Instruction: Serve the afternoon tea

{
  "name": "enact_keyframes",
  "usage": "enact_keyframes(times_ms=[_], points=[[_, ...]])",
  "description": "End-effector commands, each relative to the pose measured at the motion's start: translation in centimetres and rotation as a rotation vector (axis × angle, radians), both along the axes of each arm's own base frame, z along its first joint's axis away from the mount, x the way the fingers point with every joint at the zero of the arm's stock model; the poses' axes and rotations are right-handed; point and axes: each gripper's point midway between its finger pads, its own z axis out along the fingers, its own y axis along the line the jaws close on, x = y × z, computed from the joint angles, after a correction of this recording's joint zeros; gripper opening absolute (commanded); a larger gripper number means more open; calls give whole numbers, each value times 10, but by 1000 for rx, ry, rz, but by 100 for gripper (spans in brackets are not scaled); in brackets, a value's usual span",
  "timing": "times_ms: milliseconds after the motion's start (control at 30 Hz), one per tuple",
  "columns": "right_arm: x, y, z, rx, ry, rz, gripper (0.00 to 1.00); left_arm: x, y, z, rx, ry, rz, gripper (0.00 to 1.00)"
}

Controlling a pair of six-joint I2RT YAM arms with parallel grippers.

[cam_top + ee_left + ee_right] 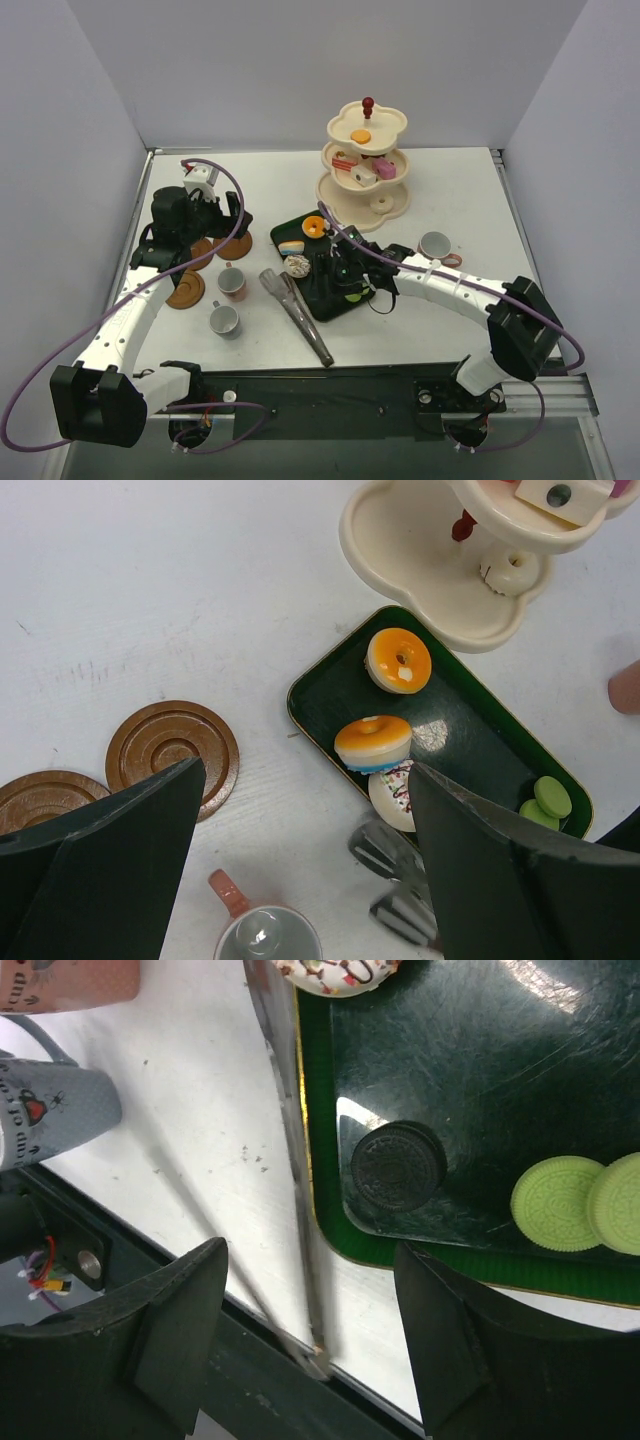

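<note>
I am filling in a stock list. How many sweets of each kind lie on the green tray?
Donuts: 3
Green macarons: 2
Dark cookie: 1
Total: 6 in view

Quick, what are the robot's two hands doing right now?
Left gripper: open, holding nothing.
Right gripper: open, holding nothing.

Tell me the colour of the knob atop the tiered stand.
The knob is dark red, clearest in the top external view.
</note>
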Motion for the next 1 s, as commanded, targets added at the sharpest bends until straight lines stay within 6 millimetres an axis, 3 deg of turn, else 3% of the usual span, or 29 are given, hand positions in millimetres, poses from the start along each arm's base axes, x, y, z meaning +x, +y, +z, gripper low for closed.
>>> enact_keyframes(times_ms=[0,100,133,267,633,967], points=[[11,2,8,-56,-92,2,62,5,-2,22,-13,-63,-8,94],[-5,2,4,-165,-208,80,62,5,-2,22,-15,-64,-9,94],[1,-5,5,-215,-263,56,62,5,-2,21,-14,-61,-9,94],[-19,1,5,-276,-344,117,64,5,-3,20,-15,-56,-13,94],[-89,45,-40,-205,-248,392,65,6,-3,19,-15,-53,-11,94],[-100,63,-64,-211,-205,489,82,5,-3,19,-13,-55,-12,94]])
